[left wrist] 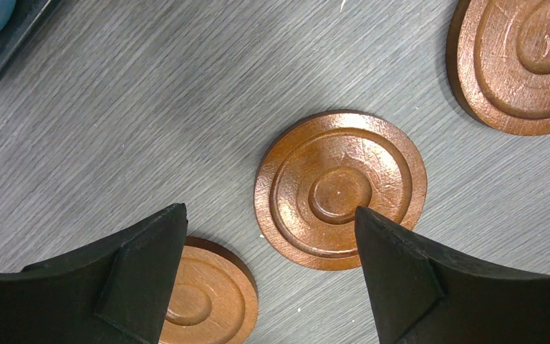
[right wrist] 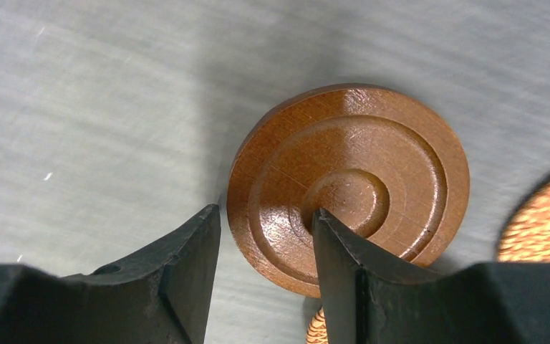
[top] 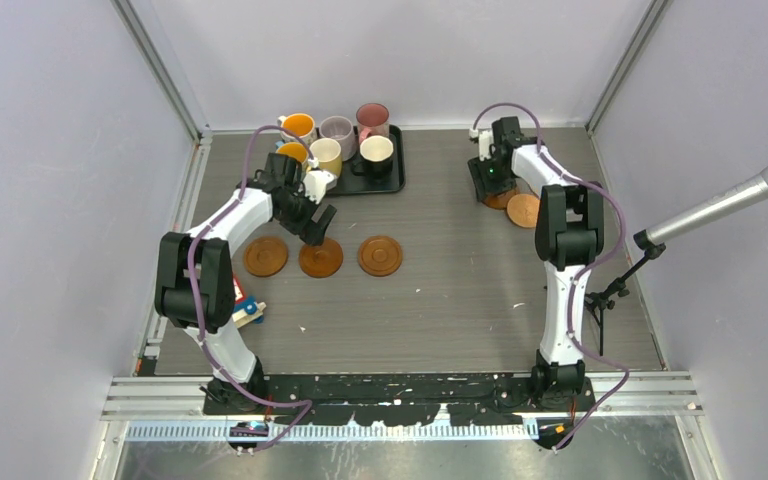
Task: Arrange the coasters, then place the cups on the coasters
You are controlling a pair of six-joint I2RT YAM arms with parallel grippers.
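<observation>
Left hand (left wrist: pixel 270 210) fingers fill the bottom of its wrist view. Jaws are spread wide with nothing between them, hovering over the middle coaster (left wrist: pixel 340 188), a round brown wooden disc with concentric rings.

Top view: three such discs sit in a row left of centre on the grey wood-grain surface (top: pixel 440 300), apart from each other and all bare.

Right hand (right wrist: pixel 265 211) is at upper right of the top view. Jaws are part-way apart astride the rim of another coaster (right wrist: pixel 372 165), one finger outside the edge, the other over the disc's face. A thin strip of surface shows between the outer finger and the rim, so my read is it isn't clamped yet.

Coaster count: three in the row, two visible by the right hand from above. The right wrist view shows edges of two more discs beside the straddled one. Likely three there and six total, but they overlap, so I can't confirm.

Cups: six handled ceramic mugs, all on the black rectangular tray (top: pixel 396 180) at upper middle.
- white with orange inside (top: pixel 298 125)
- lilac (top: pixel 337 130)
- pink (top: pixel 372 115)
- blue patterned (top: pixel 293 152)
- cream-yellow (top: pixel 325 152)
- black with white inside (top: pixel 377 150)

Progress: about half the coaster layout is done. The right-side discs need bringing over and all six cups are unplaced, so it's early.
</observation>
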